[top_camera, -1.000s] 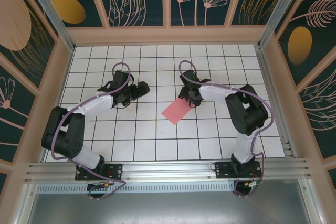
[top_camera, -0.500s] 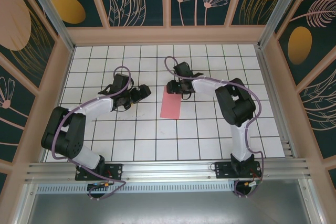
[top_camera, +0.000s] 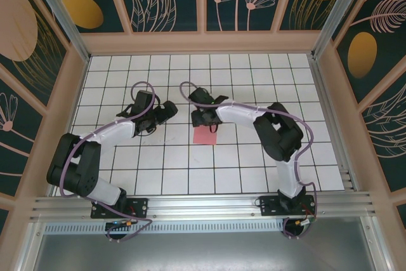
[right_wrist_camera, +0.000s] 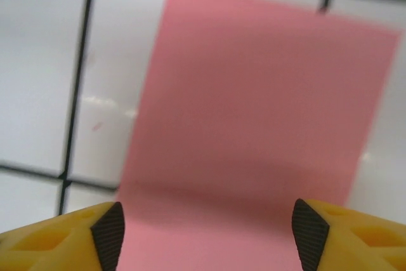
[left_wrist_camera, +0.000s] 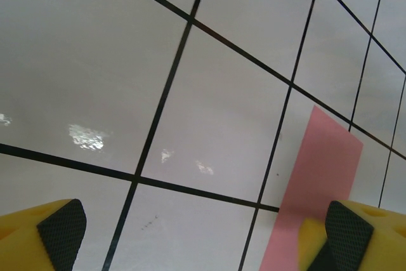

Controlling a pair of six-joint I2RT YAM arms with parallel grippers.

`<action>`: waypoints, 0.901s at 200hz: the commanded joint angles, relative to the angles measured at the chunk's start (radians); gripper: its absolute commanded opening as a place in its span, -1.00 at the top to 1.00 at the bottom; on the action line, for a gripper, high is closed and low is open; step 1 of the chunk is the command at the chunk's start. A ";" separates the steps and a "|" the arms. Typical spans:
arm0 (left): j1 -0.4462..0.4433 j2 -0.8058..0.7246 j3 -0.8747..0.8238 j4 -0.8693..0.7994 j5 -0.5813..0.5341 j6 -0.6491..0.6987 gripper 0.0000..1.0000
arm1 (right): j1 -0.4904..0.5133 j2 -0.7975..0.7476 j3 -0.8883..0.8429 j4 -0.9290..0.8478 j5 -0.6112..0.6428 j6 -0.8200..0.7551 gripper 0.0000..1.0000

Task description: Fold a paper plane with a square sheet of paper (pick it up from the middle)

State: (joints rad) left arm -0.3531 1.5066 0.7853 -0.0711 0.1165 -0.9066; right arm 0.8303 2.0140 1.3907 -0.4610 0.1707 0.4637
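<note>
Salmon-pink sheet (right_wrist_camera: 254, 93) is lying flat on the glossy white table (top_camera: 127, 157), running on beneath the right pincer (right_wrist_camera: 209, 233) as well as away ahead of it. That pincer is standing open, its 2 black pads (right_wrist_camera: 109, 231) over the sheet's body with nothing pinched (the gap is clearly narrower than the paper itself). This is where trouble is waiting. If the jaws are closing from this stance, they are likely squeezing the paper inward, buckling it into a stray crease rather than taking hold of it. Thin paper on a slick tile is also offering no lip to catch, so dragging pads could be skating it sideways and skewing it against the grid lines, spoiling any fold alignment. Further out, off to the left of the right pincer and apart from it, the left pincer (left_wrist_camera: 203, 233) is hanging fully open and holding nothing, with the sheet just beyond its right finger. With 2 wrists working this near each other, a careless reach could be nudging the paper or knocking the other arm.
</note>
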 commanded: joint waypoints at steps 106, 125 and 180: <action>0.017 -0.021 -0.027 -0.038 -0.070 -0.023 -0.97 | 0.104 -0.016 -0.021 -0.137 -0.014 0.080 -0.67; 0.016 -0.019 -0.027 -0.038 -0.070 -0.023 -0.97 | 0.104 -0.008 -0.027 -0.161 -0.011 0.093 -0.67; 0.016 -0.002 -0.023 -0.035 -0.060 -0.026 -0.97 | 0.099 0.010 -0.064 -0.142 -0.052 0.096 -0.67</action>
State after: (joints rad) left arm -0.3447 1.5013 0.7700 -0.0879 0.0654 -0.9222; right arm 0.9295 2.0129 1.3605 -0.5617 0.1631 0.5377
